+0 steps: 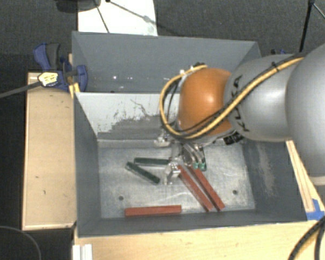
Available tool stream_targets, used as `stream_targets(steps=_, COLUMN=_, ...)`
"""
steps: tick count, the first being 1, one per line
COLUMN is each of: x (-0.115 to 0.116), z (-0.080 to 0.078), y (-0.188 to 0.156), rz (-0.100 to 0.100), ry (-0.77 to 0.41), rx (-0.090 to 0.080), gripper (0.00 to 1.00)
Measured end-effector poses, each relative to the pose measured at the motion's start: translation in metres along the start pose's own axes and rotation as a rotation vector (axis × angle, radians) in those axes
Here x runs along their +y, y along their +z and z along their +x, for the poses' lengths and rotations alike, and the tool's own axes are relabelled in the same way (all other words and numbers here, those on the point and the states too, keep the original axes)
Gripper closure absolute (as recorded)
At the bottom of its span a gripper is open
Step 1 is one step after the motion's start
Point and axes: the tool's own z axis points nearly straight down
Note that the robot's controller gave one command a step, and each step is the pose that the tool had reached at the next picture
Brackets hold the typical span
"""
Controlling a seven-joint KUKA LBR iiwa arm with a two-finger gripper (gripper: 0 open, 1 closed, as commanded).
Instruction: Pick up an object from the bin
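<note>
Grey metal bin (89,161), floor scratched and mostly bare. Nearest the front wall lies a flat red-brown stick (153,211), left to right. Behind it, right of centre, a pair of red-brown sticks (206,191) lies side by side, running diagonally up-left. Left of their upper end, two dark green sticks (142,173) lie near each other, mid-floor. Back wall scuffed with pale marks. Gripper (176,169) is low over the diagonal pair's upper end, just right of the green sticks; spread or closed, can't tell. Orange wrist cover (203,102) above it, cables looped round. Grey arm (281,102) enters from the right.
</note>
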Motion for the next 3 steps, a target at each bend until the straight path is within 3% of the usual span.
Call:
stream_targets(steps=1, x=0.009, z=0.008, y=0.006, rz=0.001, ry=0.036, rx=0.012, gripper=0.00)
stream_targets(steps=2, x=0.012, z=0.003, y=-0.029, rz=0.000, ry=0.042, rx=0.000, gripper=0.00)
stream_targets(steps=3, x=0.023, z=0.022, y=0.038, rz=0.000, ry=0.217, rx=0.003, gripper=0.00)
